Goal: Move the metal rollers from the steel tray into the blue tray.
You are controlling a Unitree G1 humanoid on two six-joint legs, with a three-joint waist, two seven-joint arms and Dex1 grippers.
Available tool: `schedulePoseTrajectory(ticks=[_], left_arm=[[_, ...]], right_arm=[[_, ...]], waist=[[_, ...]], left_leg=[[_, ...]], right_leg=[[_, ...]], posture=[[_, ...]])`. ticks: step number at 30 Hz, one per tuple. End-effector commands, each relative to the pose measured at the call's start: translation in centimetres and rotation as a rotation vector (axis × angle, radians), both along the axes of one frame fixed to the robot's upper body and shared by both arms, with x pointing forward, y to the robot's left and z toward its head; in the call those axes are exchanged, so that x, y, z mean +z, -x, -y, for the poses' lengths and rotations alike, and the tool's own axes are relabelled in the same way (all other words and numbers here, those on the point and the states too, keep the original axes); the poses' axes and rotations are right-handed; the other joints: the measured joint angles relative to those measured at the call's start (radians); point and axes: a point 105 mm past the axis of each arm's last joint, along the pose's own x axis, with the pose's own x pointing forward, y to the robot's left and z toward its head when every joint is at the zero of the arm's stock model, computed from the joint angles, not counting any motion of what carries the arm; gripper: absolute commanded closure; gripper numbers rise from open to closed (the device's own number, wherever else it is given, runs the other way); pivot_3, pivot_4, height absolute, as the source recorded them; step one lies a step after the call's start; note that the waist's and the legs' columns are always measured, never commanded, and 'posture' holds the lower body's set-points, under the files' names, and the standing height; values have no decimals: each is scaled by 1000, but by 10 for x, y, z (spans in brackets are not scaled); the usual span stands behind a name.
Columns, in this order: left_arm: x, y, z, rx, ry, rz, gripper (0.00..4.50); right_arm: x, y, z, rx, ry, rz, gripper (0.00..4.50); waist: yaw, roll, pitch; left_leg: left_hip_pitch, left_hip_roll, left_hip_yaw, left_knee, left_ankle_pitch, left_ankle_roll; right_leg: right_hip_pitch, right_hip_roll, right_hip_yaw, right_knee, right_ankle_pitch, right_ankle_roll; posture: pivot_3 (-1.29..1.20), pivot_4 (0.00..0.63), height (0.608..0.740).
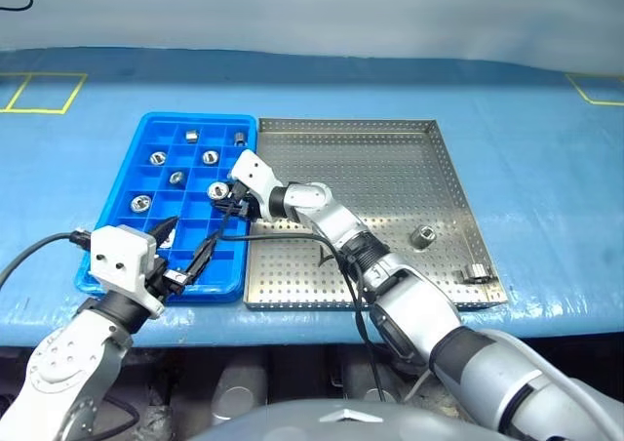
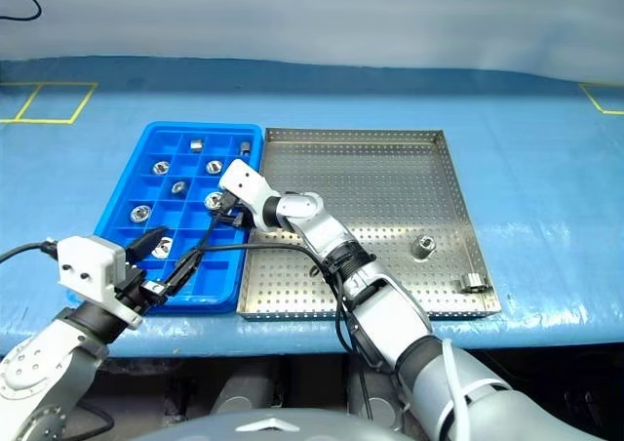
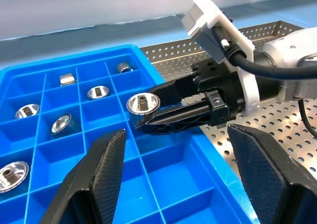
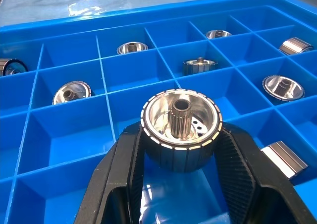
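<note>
Gripping one metal roller (image 4: 180, 129) between the right gripper (image 1: 230, 198) fingers, clamped at its sides, hole upward, above a compartment of the blue tray (image 1: 148, 124); ringed by other rollers (image 4: 72, 92) resting in cells beyond and beside that claw; left gripper (image 1: 185, 249) hovering with fingers spread wide over the tray's near edge; two more rollers (image 1: 423, 234) lying well behind the right claw on the steel tray (image 1: 390, 148).

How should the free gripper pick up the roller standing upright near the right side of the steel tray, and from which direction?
Grip the upright roller across its round side wall, coming straight down from above. It stands on end on the steel tray, hole up, with bare floor around it, so the fingers can drop on opposite sides. The other roller lies on its side against the rim.
</note>
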Motion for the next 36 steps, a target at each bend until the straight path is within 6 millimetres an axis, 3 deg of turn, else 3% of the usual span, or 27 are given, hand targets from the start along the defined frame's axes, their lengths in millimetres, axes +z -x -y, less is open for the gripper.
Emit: schedulePoseTrajectory(ticks=[1, 6, 12, 24, 36], left_arm=[[11, 7, 6, 14, -2, 53, 911], [1, 15, 10, 40, 27, 20, 911], [-4, 21, 20, 46, 61, 4, 911], [-7, 41, 12, 173, 67, 21, 911], [-9, 67, 8, 300, 53, 34, 911]], right_arm=[[56, 35, -58, 172, -146, 92, 2762], [66, 44, -65, 226, -164, 117, 2762], [52, 44, -66, 227, -122, 90, 2762], [49, 29, -61, 196, -92, 86, 2762], [41, 27, -61, 210, -56, 80, 2762]], waist=[[7, 0, 0], [26, 1, 0], [47, 1, 1], [93, 4, 4], [214, 4, 13]], left_leg=[[0, 0, 0, 0, 0, 0], [0, 0, -1, 0, 0, 0], [0, 0, -2, -1, 1, -1], [-1, 0, -5, -2, 2, -3], [-4, -1, -7, -4, 1, -2]], right_leg=[[0, 0, 0, 0, 0, 0], [0, 0, -1, 0, -1, -1], [1, 1, -1, 0, -2, -3], [0, 3, -3, 0, -6, -1], [-2, 3, -4, -1, -10, 2]], posture=[[257, 150, 740], [297, 150, 740], [356, 150, 740], [530, 150, 740], [664, 150, 740]])
